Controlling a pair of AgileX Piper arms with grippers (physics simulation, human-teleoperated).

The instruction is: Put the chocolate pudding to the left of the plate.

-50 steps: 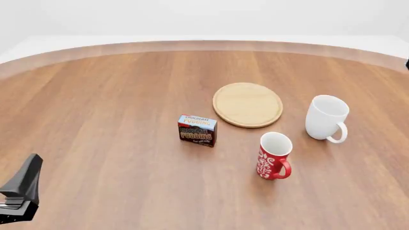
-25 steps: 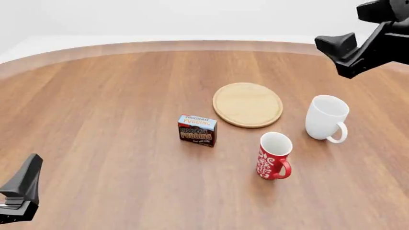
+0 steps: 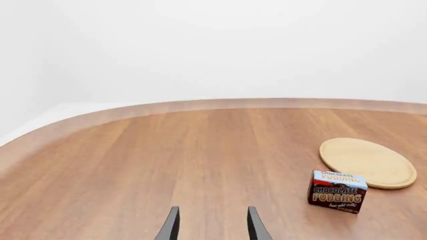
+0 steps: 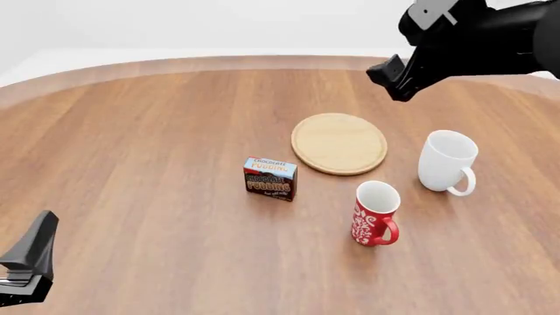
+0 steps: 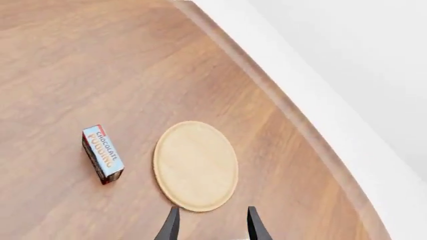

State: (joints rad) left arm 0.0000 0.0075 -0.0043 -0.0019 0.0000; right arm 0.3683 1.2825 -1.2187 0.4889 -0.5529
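The chocolate pudding (image 4: pixel 270 178) is a small brown box standing upright near the table's middle, just left of and nearer than the plate (image 4: pixel 339 143), a flat light-wood disc. My right gripper (image 4: pixel 394 80) hangs high above the far right of the table, beyond the plate. The right wrist view shows it open (image 5: pixel 212 227) and empty, with the plate (image 5: pixel 195 165) and the pudding (image 5: pixel 102 153) far below it. My left gripper (image 4: pixel 39 241) rests low at the near left corner, open (image 3: pixel 212 227) and empty, far from the pudding (image 3: pixel 337 191) and the plate (image 3: pixel 367 162).
A white mug (image 4: pixel 447 161) stands right of the plate with its handle toward the near side. A red patterned mug (image 4: pixel 376 213) stands nearer, between the pudding and the white mug. The round wooden table's far edge (image 4: pixel 262 62) curves behind.
My right arm has swung in from the top right corner, moving left and farther into view above the table beyond the plate. The left gripper and all objects have stayed put.
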